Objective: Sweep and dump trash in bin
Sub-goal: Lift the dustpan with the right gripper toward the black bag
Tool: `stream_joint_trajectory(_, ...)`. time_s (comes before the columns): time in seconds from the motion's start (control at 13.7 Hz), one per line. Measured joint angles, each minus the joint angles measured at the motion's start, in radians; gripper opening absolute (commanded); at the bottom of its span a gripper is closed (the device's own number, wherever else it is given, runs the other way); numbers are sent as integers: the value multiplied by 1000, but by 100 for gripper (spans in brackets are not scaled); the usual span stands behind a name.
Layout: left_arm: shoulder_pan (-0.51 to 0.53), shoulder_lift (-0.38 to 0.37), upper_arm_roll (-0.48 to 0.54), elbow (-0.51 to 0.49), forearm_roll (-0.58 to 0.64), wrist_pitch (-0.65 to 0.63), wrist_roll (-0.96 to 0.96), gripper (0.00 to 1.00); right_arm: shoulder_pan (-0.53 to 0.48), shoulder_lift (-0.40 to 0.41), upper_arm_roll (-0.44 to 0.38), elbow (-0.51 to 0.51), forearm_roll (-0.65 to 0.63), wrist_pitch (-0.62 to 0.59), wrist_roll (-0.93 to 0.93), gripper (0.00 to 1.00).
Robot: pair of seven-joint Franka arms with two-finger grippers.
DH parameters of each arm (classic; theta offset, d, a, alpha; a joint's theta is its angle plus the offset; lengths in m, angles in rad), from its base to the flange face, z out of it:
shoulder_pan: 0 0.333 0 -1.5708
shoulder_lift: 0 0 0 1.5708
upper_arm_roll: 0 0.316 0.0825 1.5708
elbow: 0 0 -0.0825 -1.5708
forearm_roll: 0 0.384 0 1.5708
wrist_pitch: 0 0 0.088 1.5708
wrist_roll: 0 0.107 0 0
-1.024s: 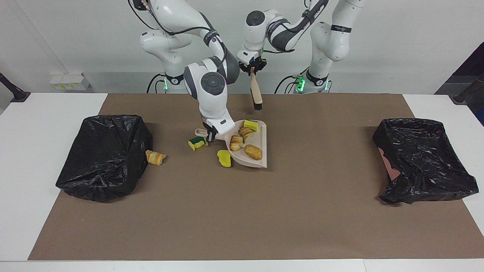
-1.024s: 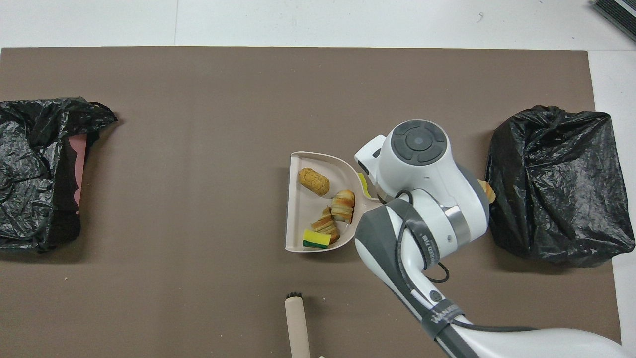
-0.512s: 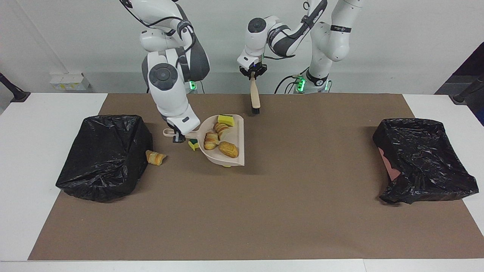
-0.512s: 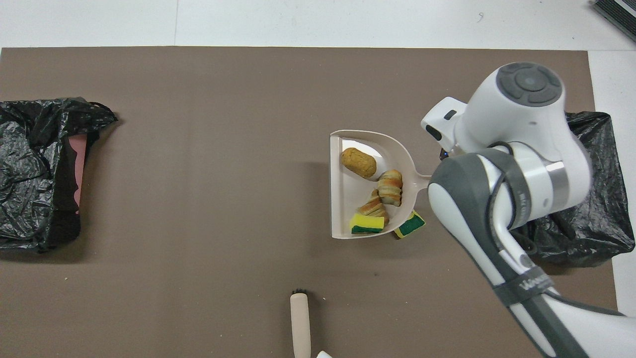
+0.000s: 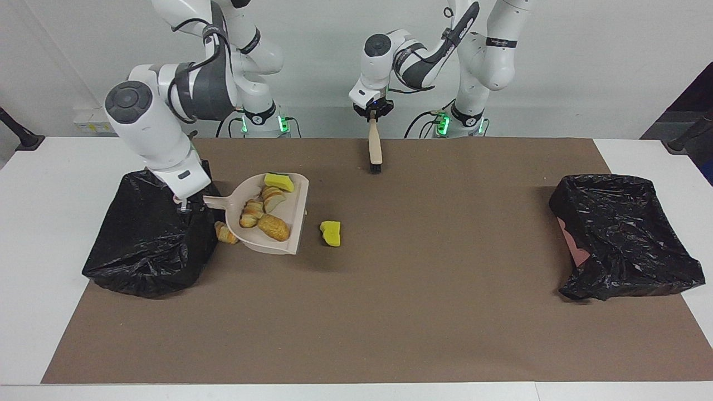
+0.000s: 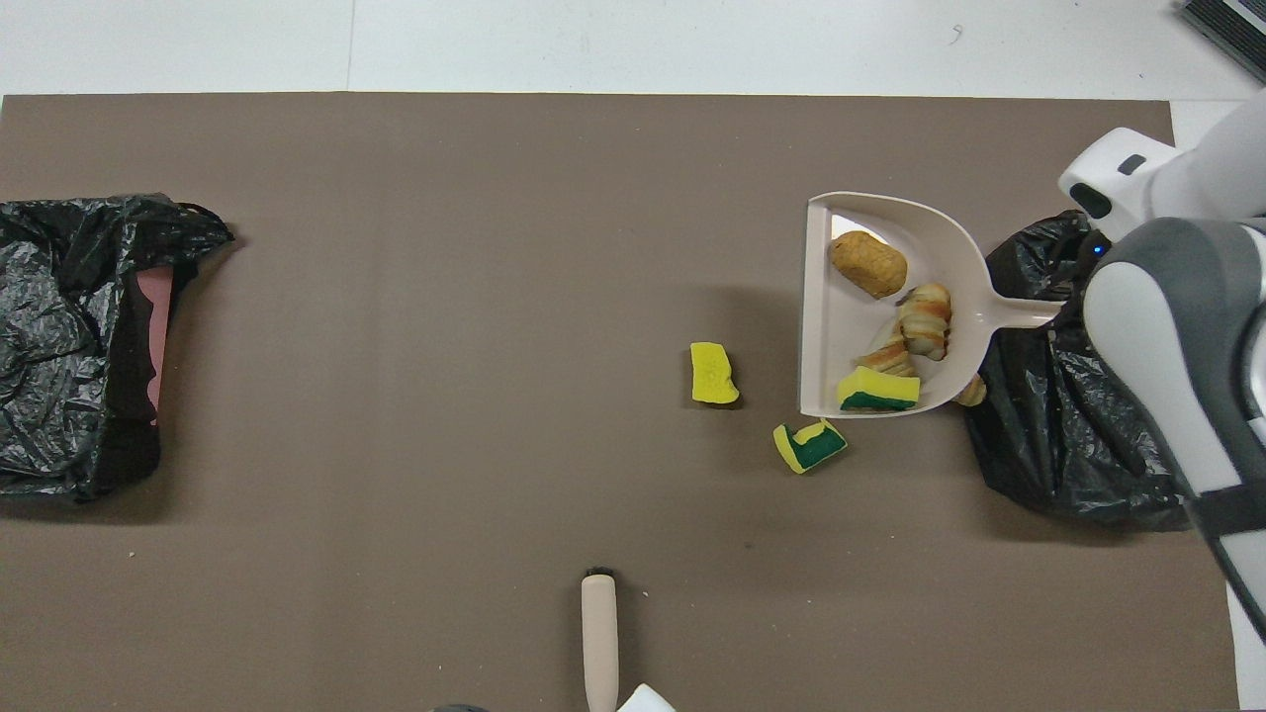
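Observation:
My right gripper [image 5: 184,207] is shut on the handle of the beige dustpan [image 5: 298,214] and holds it in the air beside the black-bagged bin [image 5: 150,234] at the right arm's end. The pan [image 6: 826,297] carries a green-backed sponge [image 6: 877,389] and three bread lumps [image 6: 867,264]. On the mat lie a yellow sponge [image 5: 331,233], a green-backed sponge [image 6: 810,446] nearer to the robots, and a bread lump [image 5: 225,232] against the bin. My left gripper [image 5: 371,111] is shut on the beige brush [image 5: 375,147], bristles down near the mat.
A second black-bagged bin [image 5: 624,234] stands at the left arm's end of the brown mat [image 5: 418,312]. The green-backed sponge on the mat is hidden by the pan in the facing view. The right arm's elbow hangs over the first bin [image 6: 1078,435].
The right arm has lifted the loaded dustpan and carried it toward the bin at its end, uncovering the yellow sponge. The left arm has lowered the brush slightly toward the mat.

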Motion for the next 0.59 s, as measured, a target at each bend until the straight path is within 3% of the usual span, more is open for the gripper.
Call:
stream_joint_trajectory(0.37, 26, 37, 3, 0, 0, 13, 9, 3, -100, -1, -2, 47, -86, -2, -62, 0)
stream_joint_trajectory(0.44, 33, 42, 3, 2, 0, 13, 16, 28, -126, -1, -3, 53, -97, -2, -77, 0)
stream_joint_trajectory(0.51, 40, 43, 3, 2, 0, 13, 24, 71, -157, -1, -3, 58, -115, -2, -91, 0)
stream_joint_trajectory(0.59, 46, 44, 3, 2, 0, 13, 25, 100, -183, -1, -4, 60, -127, -2, -101, 0)
